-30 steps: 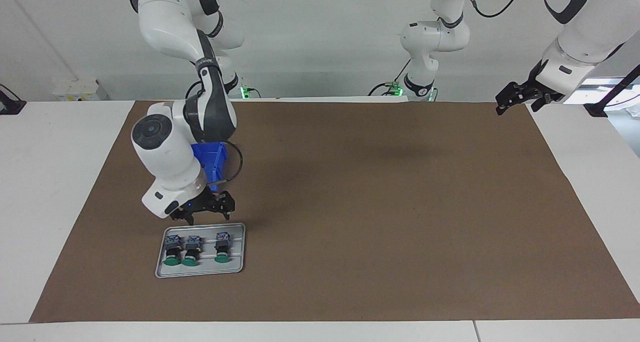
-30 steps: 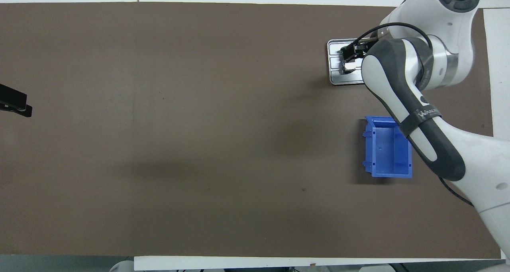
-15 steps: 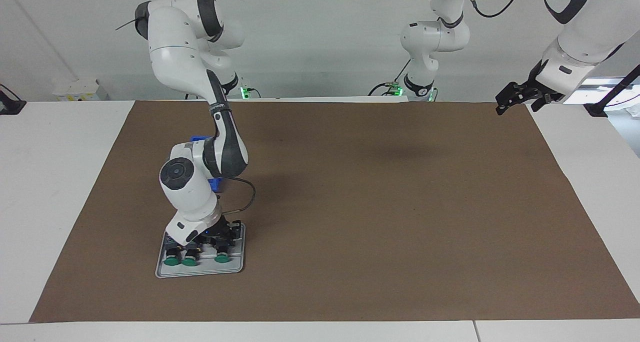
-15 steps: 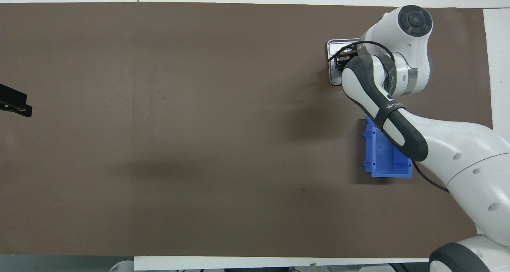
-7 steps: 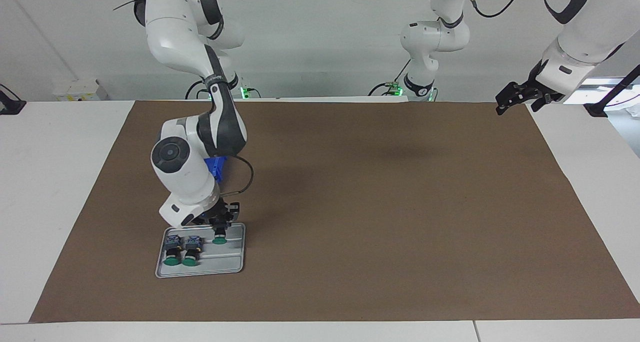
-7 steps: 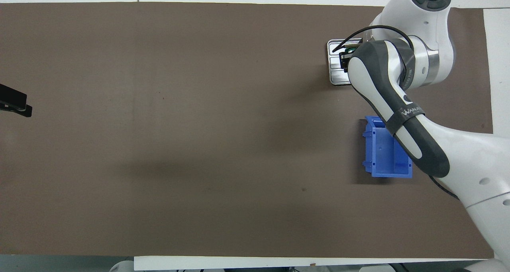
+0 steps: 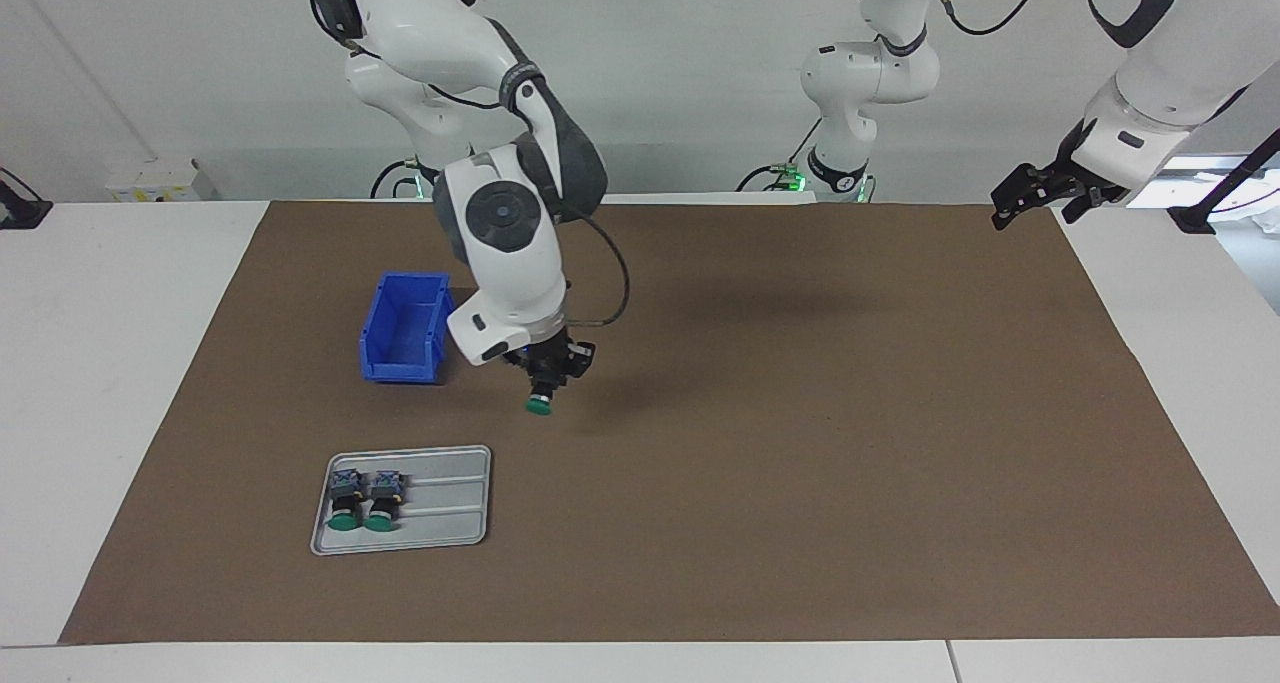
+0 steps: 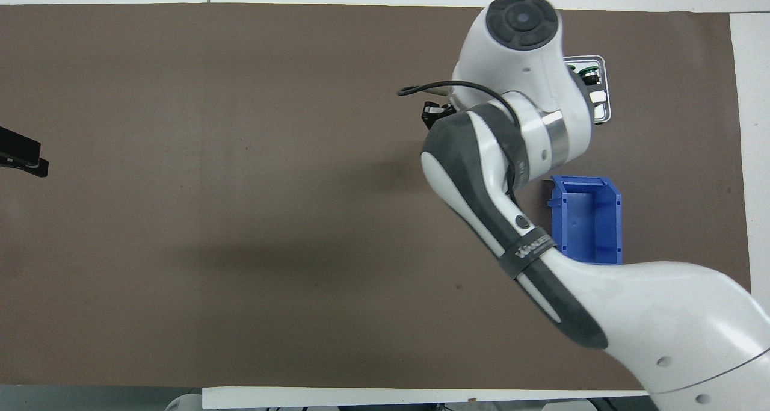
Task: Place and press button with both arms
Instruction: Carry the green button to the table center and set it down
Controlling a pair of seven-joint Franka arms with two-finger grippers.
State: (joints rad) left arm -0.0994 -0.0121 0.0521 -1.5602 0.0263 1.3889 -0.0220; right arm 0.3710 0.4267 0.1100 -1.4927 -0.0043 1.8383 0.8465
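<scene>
Button pinched cap-down in the right gripper, aloft over bare brown mat beside the blue bin, at risk of slipping from so slight a grip; left gripper waiting wide open.

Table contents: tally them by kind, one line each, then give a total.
Green-capped buttons: 3, two on the tray and one in the right hand
Grey tray: 1
Blue bin: 1
Total: 5
</scene>
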